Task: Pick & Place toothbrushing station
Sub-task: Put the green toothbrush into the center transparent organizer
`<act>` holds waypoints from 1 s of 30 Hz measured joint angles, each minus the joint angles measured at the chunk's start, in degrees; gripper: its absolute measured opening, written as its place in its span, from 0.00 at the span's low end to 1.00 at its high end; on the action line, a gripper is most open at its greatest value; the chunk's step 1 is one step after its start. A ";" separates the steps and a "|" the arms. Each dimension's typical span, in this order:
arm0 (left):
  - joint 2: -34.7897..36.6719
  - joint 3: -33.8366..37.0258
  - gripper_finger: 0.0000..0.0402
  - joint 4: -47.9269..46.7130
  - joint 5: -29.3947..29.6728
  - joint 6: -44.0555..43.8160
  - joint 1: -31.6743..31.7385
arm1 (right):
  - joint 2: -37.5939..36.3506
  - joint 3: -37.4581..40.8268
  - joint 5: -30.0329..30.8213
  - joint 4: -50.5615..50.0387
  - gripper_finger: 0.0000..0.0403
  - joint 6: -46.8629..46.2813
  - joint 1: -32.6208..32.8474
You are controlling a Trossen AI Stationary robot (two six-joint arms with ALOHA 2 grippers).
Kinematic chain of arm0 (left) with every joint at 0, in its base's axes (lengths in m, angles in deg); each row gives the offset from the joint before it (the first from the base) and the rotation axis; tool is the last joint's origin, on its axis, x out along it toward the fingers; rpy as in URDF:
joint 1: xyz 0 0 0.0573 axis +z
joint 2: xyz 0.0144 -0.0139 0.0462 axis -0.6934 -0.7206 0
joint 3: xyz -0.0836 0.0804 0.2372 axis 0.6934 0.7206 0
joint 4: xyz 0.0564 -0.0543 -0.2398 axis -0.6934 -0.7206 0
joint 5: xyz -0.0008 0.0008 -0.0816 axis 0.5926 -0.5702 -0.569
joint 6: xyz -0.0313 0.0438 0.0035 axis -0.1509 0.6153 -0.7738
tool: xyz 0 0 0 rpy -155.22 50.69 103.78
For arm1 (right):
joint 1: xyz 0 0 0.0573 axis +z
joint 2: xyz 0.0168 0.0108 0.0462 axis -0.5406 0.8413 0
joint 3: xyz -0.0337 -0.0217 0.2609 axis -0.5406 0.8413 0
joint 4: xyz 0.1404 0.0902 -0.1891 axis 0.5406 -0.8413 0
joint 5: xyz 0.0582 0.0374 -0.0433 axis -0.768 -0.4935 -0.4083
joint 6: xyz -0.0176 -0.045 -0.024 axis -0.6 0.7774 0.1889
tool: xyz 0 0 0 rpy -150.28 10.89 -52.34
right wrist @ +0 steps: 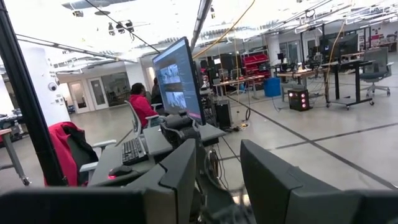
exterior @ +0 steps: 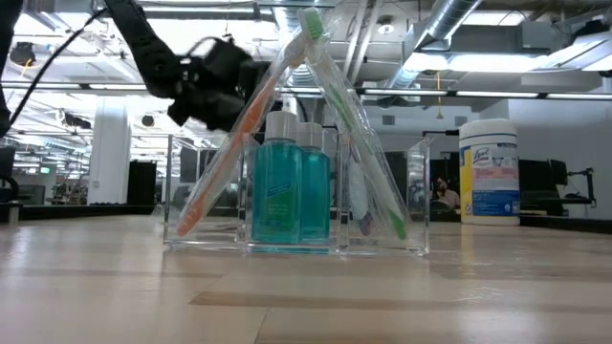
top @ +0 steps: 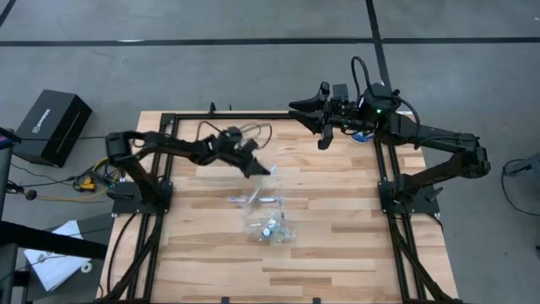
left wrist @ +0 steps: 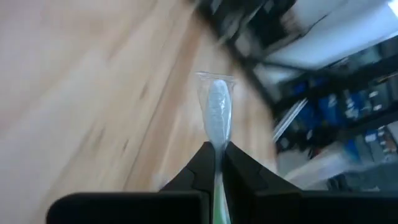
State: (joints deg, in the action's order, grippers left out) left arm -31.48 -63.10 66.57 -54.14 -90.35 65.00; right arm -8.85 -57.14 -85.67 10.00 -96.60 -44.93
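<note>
1. my left tool [left wrist: 219, 163] is clamped on a wrapped toothbrush [left wrist: 217, 115], up above the tabletop [top: 337, 211].
2. the clear container [top: 268, 226] sits mid-tabletop.
3. my right tool [right wrist: 217, 168] waits at the far edge, fingers parted, empty.

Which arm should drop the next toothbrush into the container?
Left. Its tool is shut on a wrapped toothbrush, close to the container. The right tool is open at the table's far edge.

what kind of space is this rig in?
Likely an open robotics lab or workshop: exposed ceiling ducts, a workstation with monitor and a seated person, and rows of benches on concrete floor. The wooden table sits in a black frame.
</note>
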 joint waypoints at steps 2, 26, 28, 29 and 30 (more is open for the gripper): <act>3.24 0.03 0.02 2.76 0.19 0.07 1.32 | 0.00 0.00 0.00 0.00 0.29 0.20 0.00; 29.37 0.41 0.02 18.44 47.22 28.27 -27.01 | 0.00 0.00 -5.44 -0.71 0.29 -2.11 0.48; 28.15 1.01 0.02 18.92 49.89 28.56 -30.03 | 0.00 0.00 -5.46 -0.92 0.29 -3.11 0.61; 27.71 1.59 0.02 18.98 51.21 28.57 -31.47 | 0.00 0.00 -5.46 -0.97 0.29 -3.32 0.62; 27.18 2.15 0.02 19.33 52.40 28.54 -32.78 | 0.00 0.00 -5.46 -1.08 0.29 -3.73 0.94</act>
State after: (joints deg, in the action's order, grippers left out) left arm -4.30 -60.95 85.90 -1.74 -61.80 32.22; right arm -8.85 -57.14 -91.14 8.92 -100.34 -43.99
